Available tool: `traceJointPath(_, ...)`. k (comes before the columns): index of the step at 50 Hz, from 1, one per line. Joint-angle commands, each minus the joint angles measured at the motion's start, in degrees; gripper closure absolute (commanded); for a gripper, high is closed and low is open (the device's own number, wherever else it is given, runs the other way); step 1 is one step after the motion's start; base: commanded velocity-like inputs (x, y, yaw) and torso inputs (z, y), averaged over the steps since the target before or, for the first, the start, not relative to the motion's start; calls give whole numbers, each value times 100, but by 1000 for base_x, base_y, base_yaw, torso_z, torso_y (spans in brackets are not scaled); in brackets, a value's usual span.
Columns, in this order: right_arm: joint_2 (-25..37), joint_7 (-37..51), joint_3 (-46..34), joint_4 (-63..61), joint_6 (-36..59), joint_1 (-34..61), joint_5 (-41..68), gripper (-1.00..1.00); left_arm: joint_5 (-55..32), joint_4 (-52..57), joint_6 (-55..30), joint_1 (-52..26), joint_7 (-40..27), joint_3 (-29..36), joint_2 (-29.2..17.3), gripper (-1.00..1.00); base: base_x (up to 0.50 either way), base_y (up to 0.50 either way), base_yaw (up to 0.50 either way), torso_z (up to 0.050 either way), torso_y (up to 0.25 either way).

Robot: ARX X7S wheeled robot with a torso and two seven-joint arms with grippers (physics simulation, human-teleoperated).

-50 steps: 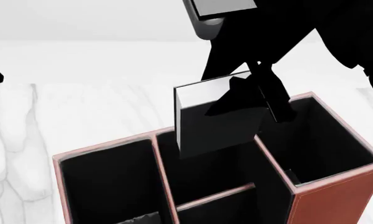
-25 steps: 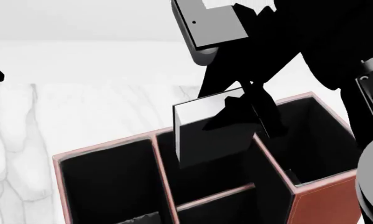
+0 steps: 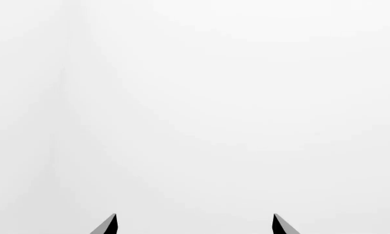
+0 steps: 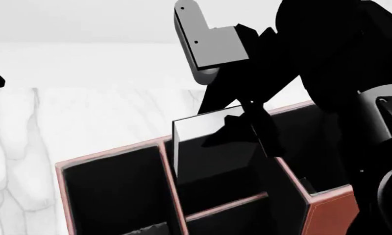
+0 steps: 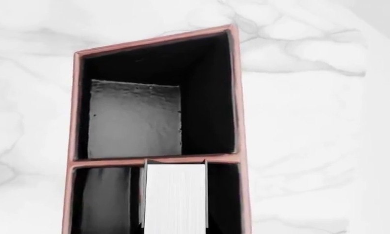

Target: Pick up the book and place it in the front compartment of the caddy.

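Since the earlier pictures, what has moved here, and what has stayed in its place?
The right pincer has carried the book downward and slightly leftward; its lower edge is now below the rim, inside the rear middle cell of the caddy. The pincer still grips the book near its top, and the right arm has leaned in further. The caddy has not moved. The left pincer stays open and empty.

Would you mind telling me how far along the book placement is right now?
Pickup looks done: the right gripper holds the book upright. In hand: its lower end is inside a middle cell of the caddy, behind the low divider. Left: lowering fully and letting go. The left gripper is open, idle.
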Motion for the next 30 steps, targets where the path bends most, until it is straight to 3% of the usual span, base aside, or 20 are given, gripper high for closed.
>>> traceJointPath(1, -15, 4, 1111, -3, 114, -185, -738, 100, -14, -7, 13, -4, -6, -3, -17, -100, 0, 0, 0, 0, 0)
traceJointPath(9, -8, 3, 866, -3, 153, -244, -527, 100, -34, 0, -2, -28, -23, 0, -25, -100, 0, 0, 0, 0, 1)
traceJointPath(30, -82, 15, 2305, -2, 274, -493, -2113, 100, -39, -28, 43, -6, -25, 22, -40, -100, 0, 0, 0, 0, 1)
